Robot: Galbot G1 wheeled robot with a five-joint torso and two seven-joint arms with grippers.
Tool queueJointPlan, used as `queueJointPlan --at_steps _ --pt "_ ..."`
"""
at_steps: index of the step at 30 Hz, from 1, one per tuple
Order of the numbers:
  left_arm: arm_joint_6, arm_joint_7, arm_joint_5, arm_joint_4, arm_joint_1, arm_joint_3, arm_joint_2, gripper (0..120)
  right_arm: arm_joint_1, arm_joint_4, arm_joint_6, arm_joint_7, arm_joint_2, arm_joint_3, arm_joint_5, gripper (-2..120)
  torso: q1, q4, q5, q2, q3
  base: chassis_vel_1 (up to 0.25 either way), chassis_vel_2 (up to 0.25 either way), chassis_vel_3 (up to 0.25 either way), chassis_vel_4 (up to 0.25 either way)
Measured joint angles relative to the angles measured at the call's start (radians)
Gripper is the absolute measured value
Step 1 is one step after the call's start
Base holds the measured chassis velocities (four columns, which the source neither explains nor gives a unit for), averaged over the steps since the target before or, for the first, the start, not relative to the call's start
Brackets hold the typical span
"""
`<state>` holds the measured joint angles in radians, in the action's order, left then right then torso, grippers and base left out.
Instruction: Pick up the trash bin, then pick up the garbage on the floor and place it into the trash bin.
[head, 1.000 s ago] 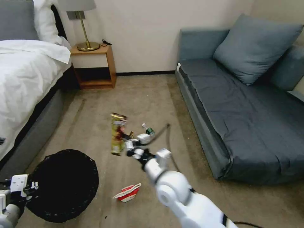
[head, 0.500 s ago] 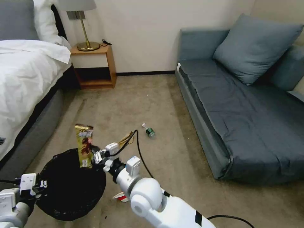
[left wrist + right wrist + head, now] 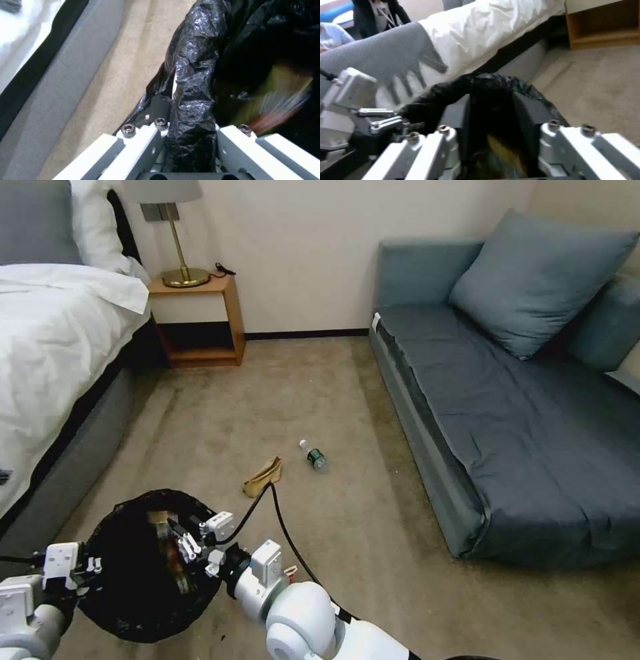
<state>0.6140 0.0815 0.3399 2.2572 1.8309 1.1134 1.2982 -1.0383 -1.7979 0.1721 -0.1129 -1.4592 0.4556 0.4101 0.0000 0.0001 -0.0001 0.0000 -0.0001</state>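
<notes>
Nearest, the left gripper [image 3: 190, 147] clamps the bag-lined rim of the round black trash bin [image 3: 127, 607], while the right gripper [image 3: 183, 543] hangs over its mouth, jaws spread, the gold-brown snack wrapper [image 3: 163, 543] inside. Farther off on the carpet lie the tan crumpled paper bag [image 3: 263, 477] and, just beyond it, the clear green-labelled bottle [image 3: 313, 455].

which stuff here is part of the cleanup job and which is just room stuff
Job:
- trash bin, rim gripped by the left tool
- snack wrapper inside the bin, below the open right tool
- paper bag on the carpet
- bottle on the carpet
- red carton, mostly hidden behind the right arm

Lying about:
- bed
- lamp
- nightstand
- sofa
- cushion
</notes>
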Motion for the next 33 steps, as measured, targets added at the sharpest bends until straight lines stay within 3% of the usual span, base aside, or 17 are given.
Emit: queueJointPlan --at_steps 10,13,17,18,21,25,33 --pt "0.001 -0.002 0.003 -0.022 -0.014 0.009 -0.008 3 -0.049 -0.038 0.007 -0.003 0.041 -0.078 -0.005 74 0.0 0.0 -0.0001 0.0 0.0 0.0 0.0 0.0 0.0" --pt "0.001 -0.004 0.003 -0.037 -0.024 0.027 -0.012 3 -0.065 -0.05 0.015 0.01 0.088 -0.106 -0.019 89 0.0 -0.0005 0.0003 0.0 0.0 0.0 0.0 0.0 0.0" --pt "0.001 -0.004 0.003 -0.048 -0.032 0.042 -0.016 3 -0.071 -0.058 0.019 0.021 0.11 -0.124 -0.027 95 0.0 -0.0004 0.0003 0.0 0.0 0.0 0.0 0.0 0.0" --pt "0.001 -0.002 0.007 -0.071 -0.044 0.066 -0.024 3 -0.08 -0.054 0.022 0.057 0.15 -0.152 -0.051 99 0.0 -0.0004 0.0003 0.0 0.0 0.0 0.0 0.0 0.0" --pt "0.002 -0.001 0.025 -0.113 -0.053 0.109 -0.049 3 -0.086 0.04 -0.028 0.139 0.224 -0.188 -0.14 100 0.0 -0.0002 0.0003 0.0 0.0 0.0 0.0 0.0 0.0" --pt "0.0 -0.001 0.033 -0.137 -0.059 0.131 -0.067 3 -0.07 0.174 -0.103 0.172 0.267 -0.187 -0.25 100 0.0 -0.0001 0.0003 0.0 0.0 0.0 0.0 0.0 0.0" --pt "0.008 -0.004 0.016 -0.125 -0.079 0.142 -0.056 3 0.075 0.372 -0.143 0.308 0.301 -0.017 -0.277 100 0.0 -0.0001 0.0001 0.0 0.0 0.0 0.0 0.0 0.0"
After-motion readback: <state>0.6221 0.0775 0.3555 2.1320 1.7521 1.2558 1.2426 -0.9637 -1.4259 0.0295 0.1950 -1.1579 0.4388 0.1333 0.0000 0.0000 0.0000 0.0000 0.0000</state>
